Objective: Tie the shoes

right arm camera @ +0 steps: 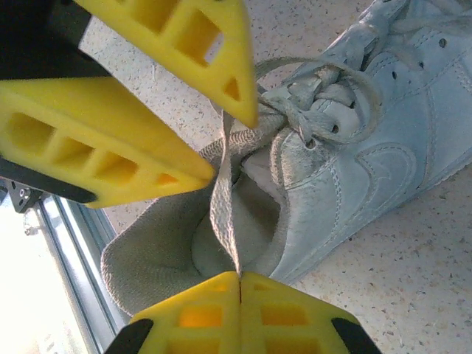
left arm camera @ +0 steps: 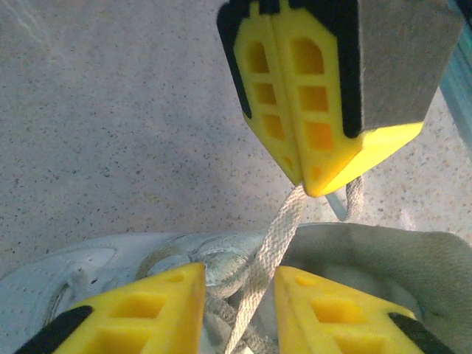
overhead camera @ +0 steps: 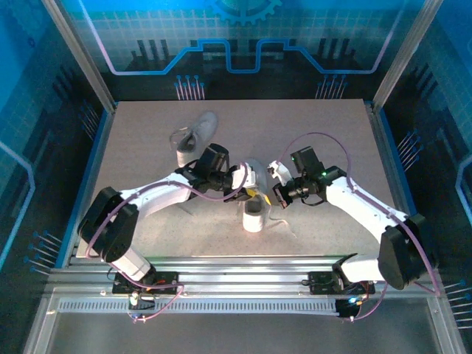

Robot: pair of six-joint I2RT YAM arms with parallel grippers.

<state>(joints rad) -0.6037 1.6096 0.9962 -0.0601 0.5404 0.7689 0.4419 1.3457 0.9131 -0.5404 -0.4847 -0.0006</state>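
Speckled beige tabletop [overhead camera: 332, 133], blue-lit enclosure walls [overhead camera: 221, 44]. Mid-table, between both arms: centre sneaker [right arm camera: 369, 162]. At far left, well apart: second sneaker [overhead camera: 195, 138]. Tips of right gripper [right arm camera: 240, 279] pressed together on flat lace [right arm camera: 223, 199], slightly slack above the heel opening. Fingers of left gripper [left arm camera: 240, 274] parted, lace passing between them.

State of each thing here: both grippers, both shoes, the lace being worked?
left gripper: open, fingers either side of the lace, not clamping it.
right gripper: shut on the lace.
lace: curving loosely from the near shoe to the right gripper.
near shoe: on its sole, laces knotted at the top, no finished bow.
far shoe: apart at the back left, untouched; laces too small to judge.
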